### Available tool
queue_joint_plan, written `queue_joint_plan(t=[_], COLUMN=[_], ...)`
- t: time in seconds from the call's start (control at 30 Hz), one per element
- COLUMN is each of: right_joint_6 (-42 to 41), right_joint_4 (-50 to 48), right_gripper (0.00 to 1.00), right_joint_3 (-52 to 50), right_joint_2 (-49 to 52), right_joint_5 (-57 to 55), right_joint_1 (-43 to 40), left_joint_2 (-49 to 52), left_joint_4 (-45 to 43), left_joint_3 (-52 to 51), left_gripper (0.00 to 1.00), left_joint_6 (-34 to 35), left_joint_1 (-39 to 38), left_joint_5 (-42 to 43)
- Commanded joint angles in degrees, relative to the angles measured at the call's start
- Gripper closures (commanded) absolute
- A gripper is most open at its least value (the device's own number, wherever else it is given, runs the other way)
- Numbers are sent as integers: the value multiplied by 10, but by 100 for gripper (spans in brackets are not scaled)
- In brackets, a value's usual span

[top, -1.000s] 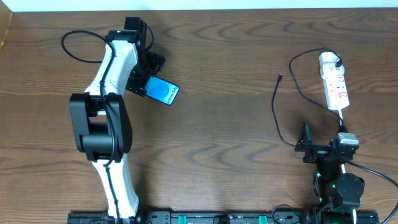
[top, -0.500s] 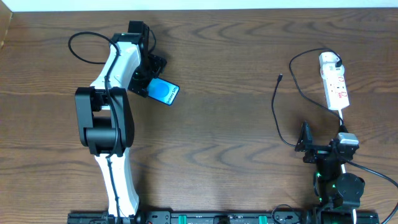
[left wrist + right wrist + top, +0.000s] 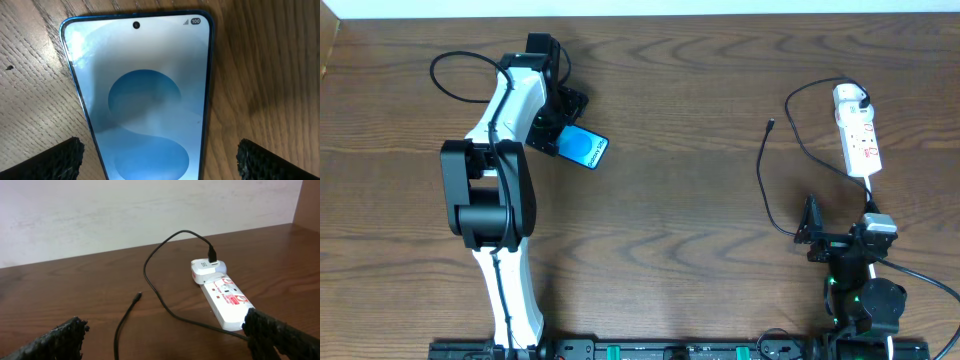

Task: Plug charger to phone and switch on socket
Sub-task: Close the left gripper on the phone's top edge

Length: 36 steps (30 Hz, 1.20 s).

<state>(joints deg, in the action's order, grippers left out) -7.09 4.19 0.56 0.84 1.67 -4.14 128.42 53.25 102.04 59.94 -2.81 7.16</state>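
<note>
The slim phone with the bright blue screen [image 3: 582,149] lies flat on the brown wooden table [image 3: 680,90], on the left side. The left gripper [image 3: 558,122] hangs over it, spread wide and holding nothing. The long thin black charger cable [image 3: 763,185] runs from the narrow white power strip [image 3: 858,130] on the right. The right gripper [image 3: 812,232] sits near it, wide apart and empty.

Overhead: top-down, far. Left wrist: close over phone [image 3: 145,100]. Right wrist: low, toward socket [image 3: 225,297]. Overhead shares both.
</note>
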Motion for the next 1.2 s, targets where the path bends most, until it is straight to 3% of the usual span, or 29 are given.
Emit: queue_joint_plan(t=[0.0, 0.5, 0.67, 1.17], right_joint_6=[5, 5, 5, 5], right_joint_4=[0, 0, 0, 0], right_gripper=[1, 1, 1, 1], right_joint_3=[-3, -3, -3, -3], right_joint_2=[-5, -5, -5, -5], right_joint_5=[0, 0, 0, 0], right_joint_1=[4, 4, 4, 4], left_joint_2=[31, 47, 47, 47], left_joint_4=[2, 4, 4, 17], left_joint_3=[6, 6, 6, 6], left_gripper=[2, 1, 11, 21], left_joint_6=[-7, -7, -7, -8], left_joint_1=[-2, -2, -2, -2], left_joint_5=[-7, -1, -1, -1])
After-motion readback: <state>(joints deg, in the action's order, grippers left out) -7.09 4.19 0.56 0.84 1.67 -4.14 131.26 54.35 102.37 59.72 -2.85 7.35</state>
